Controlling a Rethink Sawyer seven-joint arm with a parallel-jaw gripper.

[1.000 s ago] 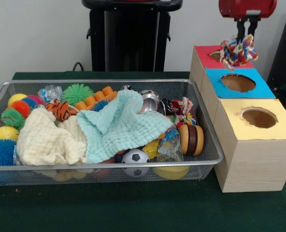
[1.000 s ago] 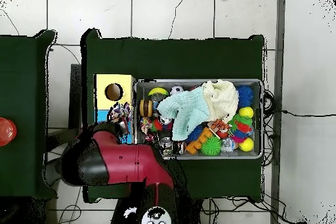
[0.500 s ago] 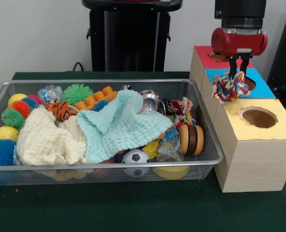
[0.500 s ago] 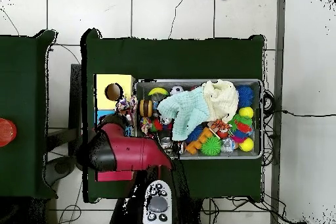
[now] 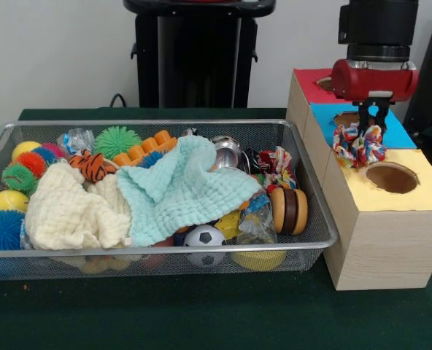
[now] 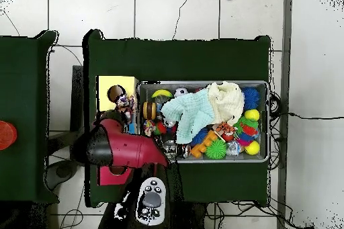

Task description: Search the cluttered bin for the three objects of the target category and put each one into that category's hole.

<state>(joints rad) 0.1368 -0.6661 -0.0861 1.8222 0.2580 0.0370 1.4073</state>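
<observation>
My gripper (image 5: 372, 131) is shut on a multicoloured rope toy (image 5: 357, 144). It holds the toy just above the wooden boxes, where the blue top (image 5: 395, 136) meets the yellow top (image 5: 420, 195), beside the yellow box's hole (image 5: 391, 177). In the overhead view the toy (image 6: 123, 101) hangs next to that hole (image 6: 114, 94). The wire mesh bin (image 5: 150, 252) stands left of the boxes, full of toys and cloths; it also shows in the overhead view (image 6: 201, 82).
In the bin lie a light blue cloth (image 5: 179, 186), a cream cloth (image 5: 70, 208), a soccer ball (image 5: 203, 237), a toy hamburger and spiky balls (image 5: 116, 138). A red-topped box (image 5: 309, 82) stands behind the blue one. The black pedestal (image 5: 198, 51) is at the back.
The gripper has carried the rope toy from over the blue box toward the yellow box's hole, and lower.
</observation>
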